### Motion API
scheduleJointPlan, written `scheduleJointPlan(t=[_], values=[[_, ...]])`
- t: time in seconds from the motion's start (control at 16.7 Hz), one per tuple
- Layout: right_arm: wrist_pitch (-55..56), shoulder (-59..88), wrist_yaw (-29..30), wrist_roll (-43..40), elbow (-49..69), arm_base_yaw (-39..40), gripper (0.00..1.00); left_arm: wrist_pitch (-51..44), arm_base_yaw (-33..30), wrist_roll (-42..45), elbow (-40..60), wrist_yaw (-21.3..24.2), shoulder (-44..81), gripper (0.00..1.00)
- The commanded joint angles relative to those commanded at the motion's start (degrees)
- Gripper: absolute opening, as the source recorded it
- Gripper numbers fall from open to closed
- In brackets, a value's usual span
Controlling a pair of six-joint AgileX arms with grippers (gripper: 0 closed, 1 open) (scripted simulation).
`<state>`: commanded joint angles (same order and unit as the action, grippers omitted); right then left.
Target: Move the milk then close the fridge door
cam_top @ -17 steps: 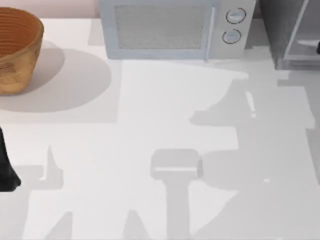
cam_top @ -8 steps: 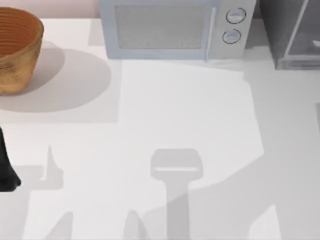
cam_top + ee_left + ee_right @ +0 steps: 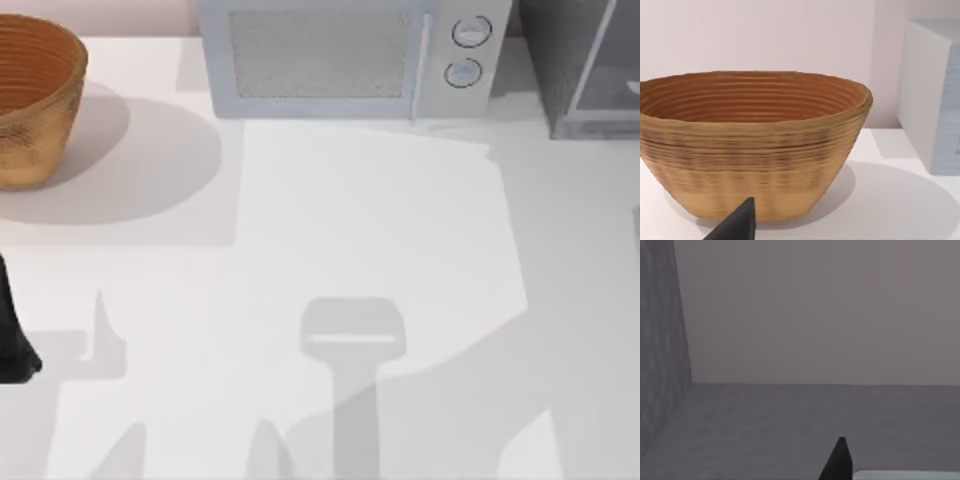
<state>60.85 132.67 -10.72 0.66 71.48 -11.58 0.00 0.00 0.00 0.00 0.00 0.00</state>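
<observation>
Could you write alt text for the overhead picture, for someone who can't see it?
A white table from above: a woven basket at its far left, a pale microwave with two round knobs at the back, and a dark grey cabinet with its fridge door at far right.

Bright, even light over the white tabletop (image 3: 330, 200), with soft-edged shadows.
A broad grey shadow is cast beside the woven tan basket (image 3: 35, 95); the right wrist view is dimmed to flat grey.
</observation>
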Motion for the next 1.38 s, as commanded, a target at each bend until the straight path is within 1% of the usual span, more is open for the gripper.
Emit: scheduleJointPlan(t=[0.18, 0.96, 1.02, 1.38], values=[[0.0, 0.0, 0.0, 0.0, 0.0, 0.0, 0.0, 0.0, 0.0, 0.0, 0.0, 0.0, 0.0, 1.0], [0.0, 0.0, 0.0, 0.0, 0.0, 0.0, 0.98, 0.0, 0.0, 0.0, 0.0, 0.0, 0.0, 1.0], [0.0, 0.0, 0.0, 0.0, 0.0, 0.0, 1.0, 0.0, 0.0, 0.0, 0.0, 0.0, 0.0, 1.0], [0.0, 0.0, 0.0, 0.0, 0.0, 0.0, 1.0, 0.0, 0.0, 0.0, 0.0, 0.0, 0.0, 1.0]])
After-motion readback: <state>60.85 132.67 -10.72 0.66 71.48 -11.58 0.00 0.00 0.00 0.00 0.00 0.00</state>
